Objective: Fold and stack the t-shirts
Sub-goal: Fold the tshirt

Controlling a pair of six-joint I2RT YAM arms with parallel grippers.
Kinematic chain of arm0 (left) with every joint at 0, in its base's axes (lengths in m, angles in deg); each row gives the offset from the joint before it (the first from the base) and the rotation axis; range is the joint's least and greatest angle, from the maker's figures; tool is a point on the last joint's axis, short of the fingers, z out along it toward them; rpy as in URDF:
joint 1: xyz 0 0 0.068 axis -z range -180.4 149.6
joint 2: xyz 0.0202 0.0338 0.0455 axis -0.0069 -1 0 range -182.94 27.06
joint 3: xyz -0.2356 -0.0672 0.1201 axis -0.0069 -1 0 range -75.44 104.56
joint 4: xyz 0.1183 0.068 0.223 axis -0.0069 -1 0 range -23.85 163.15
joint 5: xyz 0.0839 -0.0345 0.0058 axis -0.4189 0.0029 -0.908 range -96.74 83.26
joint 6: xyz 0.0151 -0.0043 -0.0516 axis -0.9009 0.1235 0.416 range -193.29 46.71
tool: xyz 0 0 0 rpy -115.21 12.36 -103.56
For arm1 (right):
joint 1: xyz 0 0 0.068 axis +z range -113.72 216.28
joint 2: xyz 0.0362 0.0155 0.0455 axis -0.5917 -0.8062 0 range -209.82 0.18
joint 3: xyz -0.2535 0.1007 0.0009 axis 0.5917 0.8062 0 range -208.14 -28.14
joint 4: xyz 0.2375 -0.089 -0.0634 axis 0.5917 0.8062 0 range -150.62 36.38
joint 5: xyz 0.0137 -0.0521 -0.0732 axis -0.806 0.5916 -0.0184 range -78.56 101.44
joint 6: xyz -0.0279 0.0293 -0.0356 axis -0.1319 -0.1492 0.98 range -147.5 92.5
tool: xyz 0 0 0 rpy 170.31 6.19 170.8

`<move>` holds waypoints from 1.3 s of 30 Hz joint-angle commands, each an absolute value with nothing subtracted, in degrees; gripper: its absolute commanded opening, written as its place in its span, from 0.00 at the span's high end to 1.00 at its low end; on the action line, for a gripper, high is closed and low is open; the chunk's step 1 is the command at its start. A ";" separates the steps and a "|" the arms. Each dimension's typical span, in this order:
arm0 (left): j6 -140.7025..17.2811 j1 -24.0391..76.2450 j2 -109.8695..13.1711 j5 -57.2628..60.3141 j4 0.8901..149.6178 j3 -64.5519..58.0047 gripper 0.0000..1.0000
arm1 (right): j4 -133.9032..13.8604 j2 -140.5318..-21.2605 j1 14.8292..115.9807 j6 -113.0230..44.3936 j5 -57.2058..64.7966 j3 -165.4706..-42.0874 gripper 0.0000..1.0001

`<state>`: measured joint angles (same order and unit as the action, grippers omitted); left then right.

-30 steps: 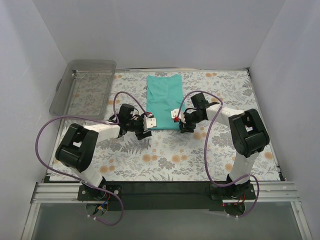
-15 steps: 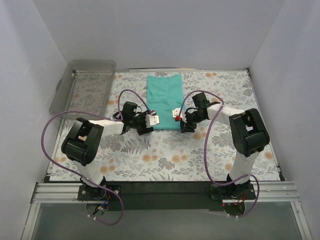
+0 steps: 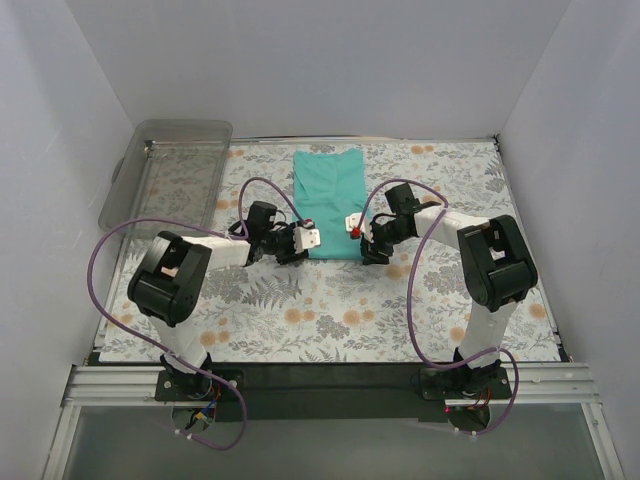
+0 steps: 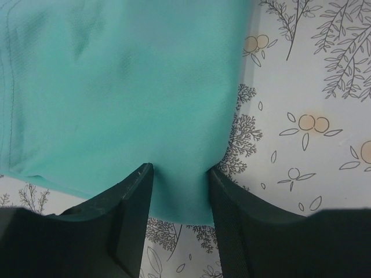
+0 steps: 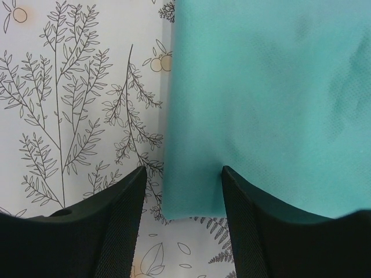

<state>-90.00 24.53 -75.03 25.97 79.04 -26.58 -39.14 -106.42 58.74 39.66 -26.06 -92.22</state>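
Observation:
A teal t-shirt (image 3: 329, 200) lies folded into a long strip on the floral table, far of centre. My left gripper (image 3: 298, 243) is at its near left corner. In the left wrist view the gripper (image 4: 179, 194) is open, its jaws either side of the corner of the shirt (image 4: 116, 87). My right gripper (image 3: 363, 242) is at the near right corner. In the right wrist view it (image 5: 182, 194) is open too, with the shirt's (image 5: 266, 87) corner between the jaws. Neither jaw pair has closed on the cloth.
A clear plastic bin (image 3: 168, 172) stands at the far left, partly over the table's edge. White walls close in the far side and both flanks. Purple cables loop off both arms. The floral cloth (image 3: 330, 310) covers the near table.
My left gripper has moved right, up to the shirt's near left corner. My right gripper has stayed at the near right corner. The shirt has not moved.

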 commanded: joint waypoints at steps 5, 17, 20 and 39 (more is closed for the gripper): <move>-91.22 25.44 -78.59 23.67 73.59 -26.66 0.66 | -36.97 -109.50 58.43 37.89 -22.75 -94.15 0.52; -90.61 25.36 -77.62 24.99 73.50 -27.54 0.92 | -34.78 -111.08 58.43 37.54 -21.43 -96.08 0.85; -90.34 25.44 -76.92 25.87 73.50 -28.16 1.00 | -33.29 -110.91 58.43 38.76 -22.14 -96.26 0.91; -82.88 34.49 -64.97 36.42 61.73 -31.41 1.00 | -10.53 -101.34 57.81 48.35 -29.08 -95.05 0.99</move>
<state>-85.54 32.31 -68.32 33.34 67.65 -31.06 -16.50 -107.21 58.12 46.50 -27.35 -97.57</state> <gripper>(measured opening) 0.066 0.028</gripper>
